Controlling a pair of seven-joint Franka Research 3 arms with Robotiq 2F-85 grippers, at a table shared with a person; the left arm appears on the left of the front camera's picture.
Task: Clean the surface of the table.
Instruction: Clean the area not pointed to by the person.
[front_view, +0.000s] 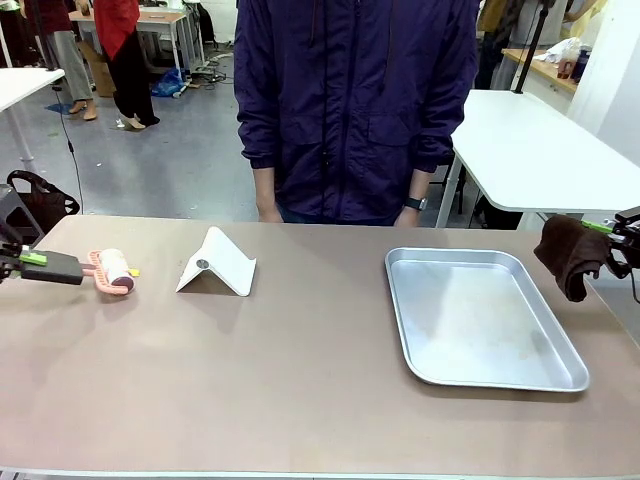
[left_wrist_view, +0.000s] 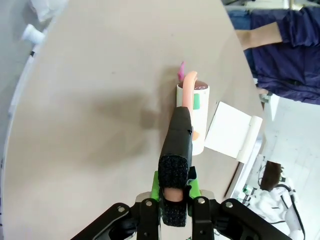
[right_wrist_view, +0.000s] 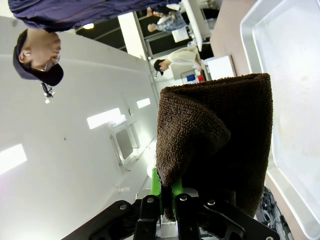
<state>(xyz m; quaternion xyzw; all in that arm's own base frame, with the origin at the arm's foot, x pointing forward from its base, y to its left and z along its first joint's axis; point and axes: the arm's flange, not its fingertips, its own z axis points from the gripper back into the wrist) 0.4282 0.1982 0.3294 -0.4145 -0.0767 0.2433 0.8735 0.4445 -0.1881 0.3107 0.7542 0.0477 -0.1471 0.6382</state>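
Front view: tabletop (front_view: 300, 400) across lower frame, carrying stand (front_view: 218, 263) and tray (front_view: 470, 320). At left edge, left jaws clamped on roller (front_view: 113, 270), low over taupe. At right edge, right jaws gripping cloth (front_view: 570, 255), held in air.

Left wrist view: roller (left_wrist_view: 199, 112) beside stand; contact unclear.

Right wrist view: cloth (right_wrist_view: 215, 130) pinched, tray upper right.

Probably well under way; next calls for carrying the roller toward the stand.

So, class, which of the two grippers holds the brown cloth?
The right gripper, near the tray, has the brown cloth; the left gripper holds a pink lint roller.
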